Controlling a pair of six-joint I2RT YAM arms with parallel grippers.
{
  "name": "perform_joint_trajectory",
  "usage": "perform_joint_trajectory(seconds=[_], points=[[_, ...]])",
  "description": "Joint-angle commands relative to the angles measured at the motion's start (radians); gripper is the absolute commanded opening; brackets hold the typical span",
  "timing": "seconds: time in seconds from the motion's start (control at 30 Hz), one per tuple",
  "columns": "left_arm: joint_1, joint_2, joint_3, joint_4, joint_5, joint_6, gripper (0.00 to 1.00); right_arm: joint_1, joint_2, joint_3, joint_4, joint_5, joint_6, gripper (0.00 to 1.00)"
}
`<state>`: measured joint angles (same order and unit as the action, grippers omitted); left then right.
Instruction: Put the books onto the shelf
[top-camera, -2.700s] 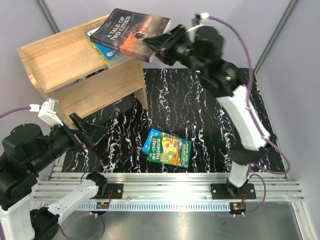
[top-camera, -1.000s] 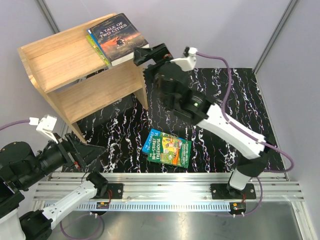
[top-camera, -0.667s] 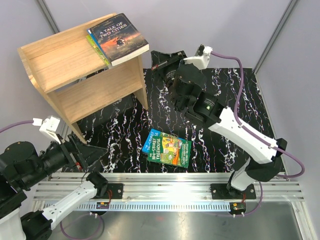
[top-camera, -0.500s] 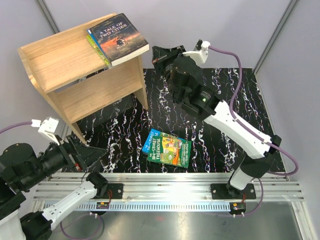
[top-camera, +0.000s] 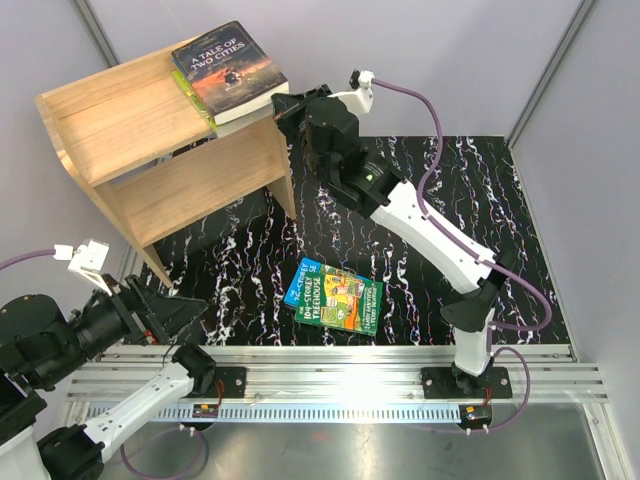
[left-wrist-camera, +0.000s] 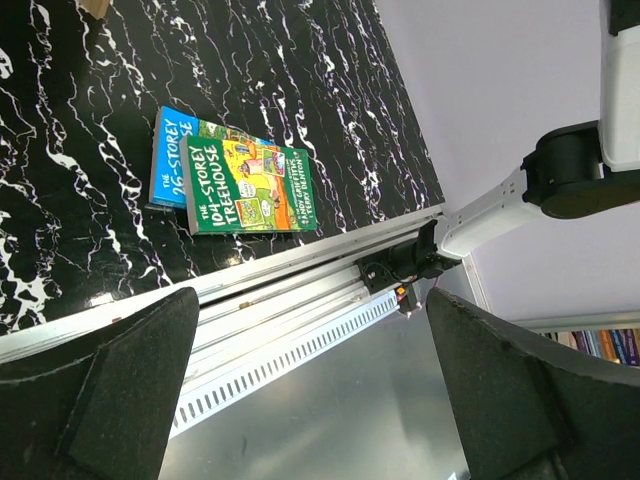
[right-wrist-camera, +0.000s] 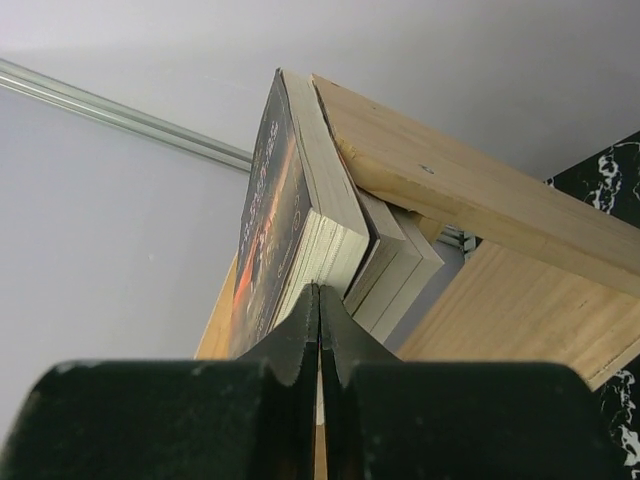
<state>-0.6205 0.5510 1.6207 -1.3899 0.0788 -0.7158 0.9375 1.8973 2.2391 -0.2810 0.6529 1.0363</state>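
Right fingers (right-wrist-camera: 318, 310) are clenched tip to tip with nothing between them, raised to the right end of the shelf's (top-camera: 150, 140) top tier. Their tips sit at the lower corner of the brown book's (top-camera: 228, 68) page edge; from the wrist view we cannot tell whether they press it or stop just short. The brown book lies flat, cover up, topmost of a stack on the top tier. We count two lower books (right-wrist-camera: 395, 265) under it, one showing a green edge from above. The stack hangs a little past the shelf's right end. Left fingers (top-camera: 178, 308) are spread wide and hold nothing, high over the near-left corner of the worktop (top-camera: 450, 220). We note two books off the shelf: the green book (top-camera: 345, 300) lies flat on the worktop near its front edge, cover up, overlapping the blue book (top-camera: 297, 283), of which only a strip along its left side shows. Both lie well apart from either set of fingers. The shelf stands at the far left of the worktop; we cannot make out what its shadowed lower tier holds.
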Motion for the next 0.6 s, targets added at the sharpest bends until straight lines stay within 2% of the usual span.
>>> perform_joint_trajectory(seconds=[0.0, 0.17, 0.33, 0.43, 0.47, 0.57], points=[[-0.002, -0.011, 0.018, 0.005, -0.036, 0.001, 0.99, -0.017, 0.051, 0.079, -0.012, -0.064, 0.030, 0.03], [-0.004, -0.011, 0.024, -0.011, -0.053, 0.003, 0.99, -0.023, 0.080, 0.100, -0.015, -0.098, 0.053, 0.02], [-0.005, -0.010, 0.018, -0.014, -0.063, -0.005, 0.99, -0.023, 0.001, 0.005, -0.004, -0.105, 0.025, 0.00], [-0.005, -0.017, -0.021, 0.008, -0.062, -0.013, 0.99, -0.023, -0.145, -0.174, 0.061, -0.041, -0.019, 0.01], [-0.004, -0.019, -0.037, 0.020, -0.060, -0.016, 0.99, -0.022, -0.232, -0.278, 0.086, -0.023, -0.033, 0.02], [-0.005, -0.019, -0.105, 0.075, -0.037, -0.024, 0.99, -0.023, -0.402, -0.439, 0.126, 0.068, -0.111, 0.11]])
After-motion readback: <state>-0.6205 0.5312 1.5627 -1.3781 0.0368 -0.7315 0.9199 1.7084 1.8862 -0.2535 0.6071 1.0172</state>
